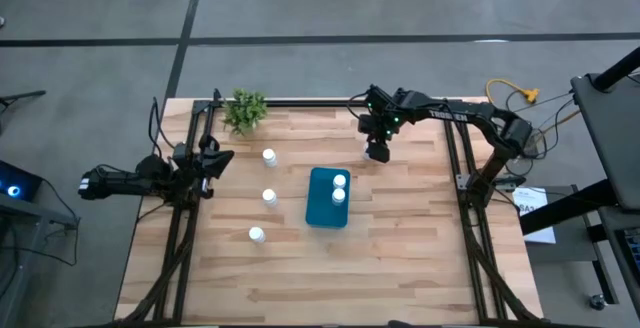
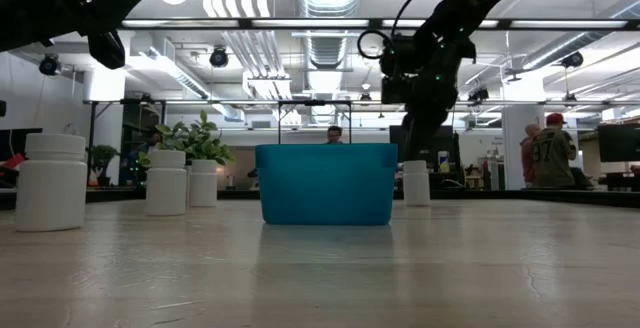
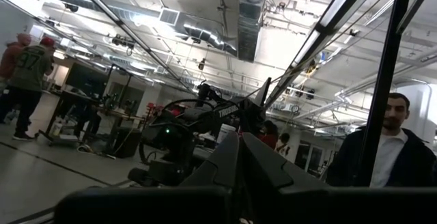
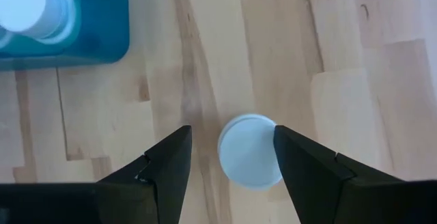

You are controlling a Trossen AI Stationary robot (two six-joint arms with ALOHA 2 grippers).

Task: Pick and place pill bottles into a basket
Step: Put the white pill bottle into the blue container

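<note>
Fingers of the right gripper (image 4: 232, 152), pointing straight down, stand apart astride 1 pill bottle (image 4: 250, 149); left gripper (image 1: 88, 183) shut.

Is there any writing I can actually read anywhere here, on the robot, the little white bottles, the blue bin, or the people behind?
"TROSSEN", partly readable: white letters on the right dark arm.
"97": on the back of a person's green shirt in the room.
White cylindrical pill bottles: no label visible.
Teal-blue rectangular plastic basket: no writing.
White paper sheet beside the table: print too small to read.
</note>
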